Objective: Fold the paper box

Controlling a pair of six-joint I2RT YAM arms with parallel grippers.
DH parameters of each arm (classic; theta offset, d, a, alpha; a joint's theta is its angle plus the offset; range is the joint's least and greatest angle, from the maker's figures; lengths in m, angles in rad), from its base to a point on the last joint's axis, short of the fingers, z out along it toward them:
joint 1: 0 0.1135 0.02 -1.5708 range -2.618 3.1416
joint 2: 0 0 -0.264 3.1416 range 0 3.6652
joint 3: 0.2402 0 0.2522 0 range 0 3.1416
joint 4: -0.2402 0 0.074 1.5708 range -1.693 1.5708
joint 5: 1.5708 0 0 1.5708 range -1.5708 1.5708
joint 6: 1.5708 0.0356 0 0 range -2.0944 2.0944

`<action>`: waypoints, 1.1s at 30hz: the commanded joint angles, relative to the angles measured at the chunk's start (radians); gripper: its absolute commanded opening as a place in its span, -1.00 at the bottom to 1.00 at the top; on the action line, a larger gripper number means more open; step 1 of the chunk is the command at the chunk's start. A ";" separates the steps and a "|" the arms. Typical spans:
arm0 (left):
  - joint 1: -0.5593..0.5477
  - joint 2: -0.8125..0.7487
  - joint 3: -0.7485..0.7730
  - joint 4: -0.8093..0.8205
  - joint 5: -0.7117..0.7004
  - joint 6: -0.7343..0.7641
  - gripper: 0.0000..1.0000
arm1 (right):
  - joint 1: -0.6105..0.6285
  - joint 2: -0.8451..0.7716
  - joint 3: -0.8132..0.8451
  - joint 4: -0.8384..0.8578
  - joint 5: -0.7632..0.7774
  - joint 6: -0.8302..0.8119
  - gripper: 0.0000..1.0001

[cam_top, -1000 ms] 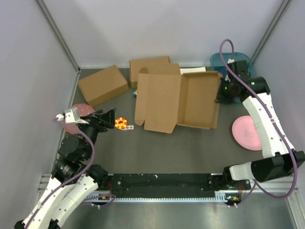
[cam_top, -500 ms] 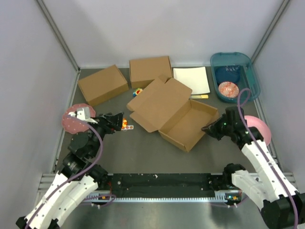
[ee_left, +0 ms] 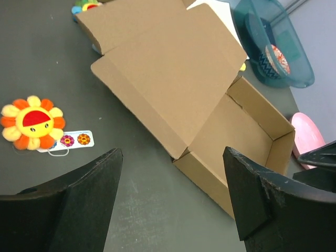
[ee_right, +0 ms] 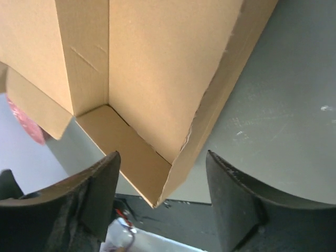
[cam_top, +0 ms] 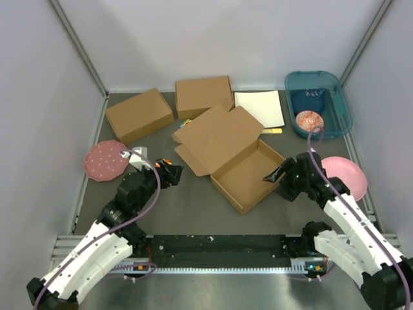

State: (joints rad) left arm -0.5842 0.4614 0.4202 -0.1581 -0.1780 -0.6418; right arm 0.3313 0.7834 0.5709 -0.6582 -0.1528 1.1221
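Note:
The paper box (cam_top: 248, 173) lies mid-table as a shallow brown tray, its lid (cam_top: 216, 137) folded back flat towards the far left. My right gripper (cam_top: 279, 175) is at the tray's right corner. In the right wrist view the right gripper (ee_right: 164, 206) is open, and the box (ee_right: 157, 68) wall's corner hangs between the fingers, touching neither. My left gripper (cam_top: 173, 173) hovers left of the box, open and holding nothing. In the left wrist view the left gripper (ee_left: 170, 205) frames bare table, with the box (ee_left: 173, 68) ahead of it.
Two closed cardboard boxes (cam_top: 139, 114) (cam_top: 203, 95) and a white sheet (cam_top: 258, 108) sit at the back. A teal bin (cam_top: 335, 106) stands at back right, a pink plate (cam_top: 345, 177) right of my right arm. A dotted plate (cam_top: 105, 159) lies at left, a flower toy (ee_left: 32, 122) nearby.
The box was pulled towards the near edge and turned, then my right gripper opened off its wall. My left arm moved right, closer to the box.

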 commanded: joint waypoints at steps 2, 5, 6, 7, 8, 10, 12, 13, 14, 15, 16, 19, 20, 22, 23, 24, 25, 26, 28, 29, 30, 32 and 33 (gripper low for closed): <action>0.000 0.058 -0.012 0.071 0.055 -0.015 0.66 | 0.025 0.017 0.207 -0.185 0.096 -0.251 0.43; -0.003 0.091 -0.034 0.075 0.098 -0.041 0.67 | 0.026 0.004 0.299 -0.234 0.212 -0.350 0.47; -0.006 0.101 -0.041 0.092 0.113 -0.053 0.67 | 0.025 0.008 0.337 -0.242 0.304 -0.390 0.47; -0.011 0.114 -0.050 0.106 0.130 -0.065 0.66 | 0.025 0.028 0.349 -0.245 0.353 -0.401 0.47; -0.025 0.138 -0.067 0.121 0.138 -0.088 0.66 | 0.026 0.040 0.357 -0.235 0.401 -0.406 0.47; -0.048 0.164 -0.080 0.150 0.131 -0.105 0.62 | 0.026 0.085 0.345 -0.178 0.525 -0.404 0.40; -0.098 0.206 -0.086 0.187 0.112 -0.121 0.56 | 0.026 0.122 0.311 -0.033 0.582 -0.433 0.34; -0.118 0.220 -0.083 0.193 0.101 -0.121 0.55 | 0.025 0.141 0.307 0.009 0.597 -0.444 0.32; -0.162 0.249 -0.074 0.193 0.075 -0.121 0.54 | 0.025 0.201 0.307 0.050 0.613 -0.456 0.32; -0.184 0.264 -0.069 0.193 0.060 -0.121 0.53 | 0.023 0.232 0.323 0.104 0.634 -0.490 0.32; -0.204 0.278 -0.064 0.193 0.052 -0.122 0.51 | 0.020 0.276 0.336 0.126 0.641 -0.507 0.33; -0.250 0.341 -0.061 0.207 0.043 -0.145 0.47 | -0.003 0.411 0.379 0.181 0.639 -0.544 0.35; -0.259 0.370 -0.072 0.230 0.046 -0.159 0.47 | -0.008 0.436 0.382 0.195 0.631 -0.550 0.36; -0.261 0.402 -0.084 0.265 0.063 -0.173 0.46 | -0.017 0.503 0.380 0.233 0.610 -0.574 0.36; -0.261 0.436 -0.093 0.282 0.066 -0.179 0.46 | -0.021 0.529 0.379 0.241 0.607 -0.587 0.37; -0.261 0.454 -0.092 0.301 0.064 -0.179 0.46 | -0.020 0.560 0.370 0.247 0.622 -0.600 0.38; -0.263 0.473 -0.087 0.305 0.060 -0.179 0.46 | -0.024 0.571 0.359 0.270 0.621 -0.607 0.40; -0.263 0.506 -0.078 0.310 0.055 -0.173 0.46 | -0.037 0.579 0.345 0.287 0.615 -0.613 0.40; -0.261 0.542 -0.067 0.328 0.051 -0.170 0.46 | -0.051 0.596 0.308 0.313 0.573 -0.616 0.41; -0.263 0.578 -0.061 0.342 0.054 -0.168 0.46 | -0.055 0.600 0.297 0.333 0.550 -0.614 0.41; -0.263 0.598 -0.058 0.354 0.055 -0.167 0.45 | -0.057 0.609 0.281 0.336 0.515 -0.614 0.40; -0.263 0.664 -0.035 0.384 0.067 -0.160 0.43 | -0.057 0.614 0.264 0.336 0.484 -0.605 0.39; -0.263 0.684 -0.023 0.387 0.071 -0.156 0.43 | -0.057 0.610 0.233 0.339 0.466 -0.584 0.38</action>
State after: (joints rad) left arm -0.8417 1.0611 0.3386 0.1184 -0.1101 -0.8051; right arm 0.2825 1.3911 0.8562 -0.3824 0.3908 0.5297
